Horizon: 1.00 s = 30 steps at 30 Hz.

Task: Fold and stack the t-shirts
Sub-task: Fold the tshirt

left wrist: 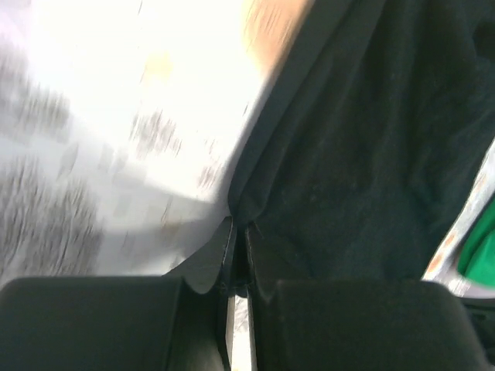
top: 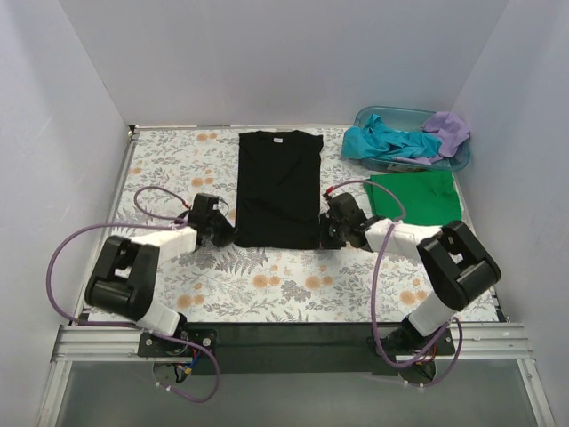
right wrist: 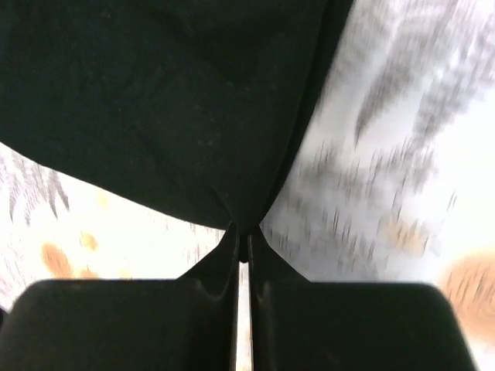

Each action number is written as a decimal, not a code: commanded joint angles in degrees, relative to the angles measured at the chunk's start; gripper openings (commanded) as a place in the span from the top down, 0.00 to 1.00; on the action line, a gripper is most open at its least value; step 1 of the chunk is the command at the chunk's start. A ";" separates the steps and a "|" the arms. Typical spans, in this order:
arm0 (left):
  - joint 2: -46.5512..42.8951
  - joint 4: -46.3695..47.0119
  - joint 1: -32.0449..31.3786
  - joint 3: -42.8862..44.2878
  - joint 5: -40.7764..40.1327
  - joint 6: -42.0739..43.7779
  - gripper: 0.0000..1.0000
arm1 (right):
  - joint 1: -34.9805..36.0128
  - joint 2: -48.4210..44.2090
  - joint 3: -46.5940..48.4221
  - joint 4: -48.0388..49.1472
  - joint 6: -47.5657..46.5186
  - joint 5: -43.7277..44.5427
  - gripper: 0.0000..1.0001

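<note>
The black t-shirt (top: 278, 187) lies flat in the middle of the floral table, sides folded in, collar at the far end. My left gripper (top: 233, 233) is shut on its near left hem corner; the black cloth (left wrist: 363, 147) runs up from the closed fingers. My right gripper (top: 324, 233) is shut on the near right hem corner; in the right wrist view the cloth (right wrist: 170, 100) is pinched at the fingertips (right wrist: 241, 236). A folded bright green t-shirt (top: 414, 195) lies at the right. Teal (top: 387, 142) and lilac (top: 447, 131) t-shirts sit in the blue tub.
The translucent blue tub (top: 459, 160) stands at the far right corner. White walls enclose the table on three sides. The floral cloth (top: 267, 285) covers the table. Purple cables loop beside both arms.
</note>
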 commanded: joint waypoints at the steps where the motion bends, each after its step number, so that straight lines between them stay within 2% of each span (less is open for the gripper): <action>1: -8.72 -5.79 -3.07 -11.37 -0.44 -2.46 1.00 | 4.40 -6.44 -7.46 -1.64 1.89 1.60 0.99; 3: -17.59 -9.03 -5.10 -16.67 -0.62 -6.76 1.00 | 7.04 -11.63 -14.58 -1.81 4.87 2.74 0.99; 4: -20.84 -10.87 -5.89 -20.44 -0.36 -7.56 1.00 | 10.71 -13.56 -16.69 -2.25 8.10 4.58 0.99; 5: -26.79 -12.98 -6.51 -22.22 -0.36 -8.62 1.00 | 13.01 -17.49 -20.63 -2.77 10.05 5.46 0.99; 8: -37.19 -20.11 -10.55 -26.70 0.69 -13.80 1.00 | 21.89 -24.62 -25.66 -4.27 17.50 8.63 0.99; 9: -44.88 -21.86 -11.78 -27.24 0.87 -15.38 1.00 | 23.91 -26.31 -26.29 -4.88 19.19 9.33 0.99; 12: -57.82 -31.61 -14.95 -27.08 -1.23 -19.08 1.00 | 29.72 -31.41 -26.82 -7.61 23.60 12.15 0.99; 14: -62.43 -36.98 -15.13 -25.67 -1.50 -19.35 1.00 | 30.78 -33.69 -26.38 -7.70 23.87 12.33 0.99; 18: -65.09 -35.58 -15.48 -25.15 2.54 -18.65 1.00 | 31.31 -35.38 -23.22 -9.10 22.29 13.56 0.99; 25: -61.66 -34.71 -15.57 -15.32 -2.10 -16.45 1.00 | 31.40 -37.48 -15.66 -13.76 18.16 19.34 0.99; 30: -55.34 -30.68 -15.57 -9.41 -4.23 -15.22 1.00 | 30.35 -38.89 -10.13 -16.04 13.59 24.10 0.99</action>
